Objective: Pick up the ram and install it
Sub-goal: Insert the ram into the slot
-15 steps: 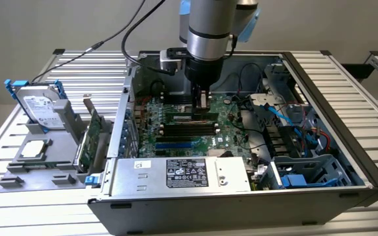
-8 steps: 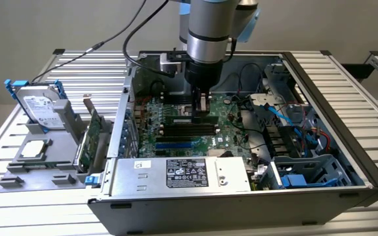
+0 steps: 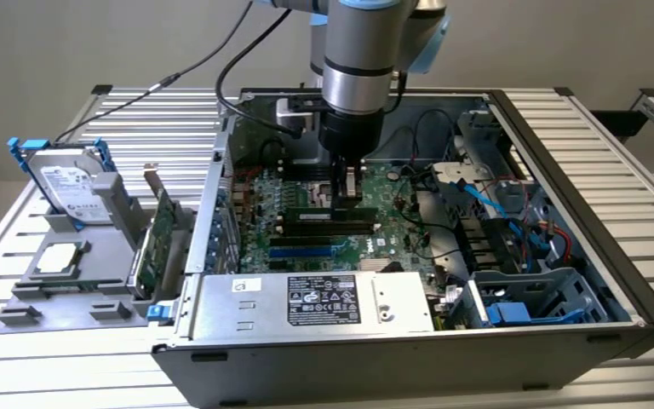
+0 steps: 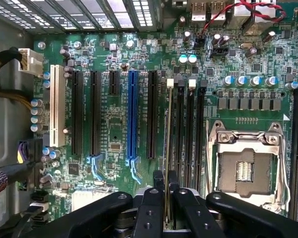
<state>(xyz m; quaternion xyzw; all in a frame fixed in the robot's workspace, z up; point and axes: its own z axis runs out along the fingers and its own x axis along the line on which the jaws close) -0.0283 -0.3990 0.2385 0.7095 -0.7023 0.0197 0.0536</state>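
Note:
The ram [image 4: 168, 134] appears edge-on in the wrist view as a thin long strip, standing on its edge in line with the black memory slots [image 4: 190, 129] of the green motherboard [image 4: 114, 134]. My gripper [image 4: 166, 184] is shut on the ram, with one dark finger on each side of its middle. From the exterior view, the gripper [image 3: 350, 194] hangs straight down inside the open computer case [image 3: 599, 256], and the ram [image 3: 329, 216] is a dark bar at the slots below the fingers. I cannot tell whether the ram is seated in a slot.
A silver hard drive [image 3: 71, 183] and a green expansion card [image 3: 157, 239] stand on a grey holder at the exterior view's left. The power supply [image 3: 316, 298] fills the case's front left. An open CPU socket [image 4: 246, 166] lies beside the memory slots, with blue cables [image 3: 480, 196] nearby.

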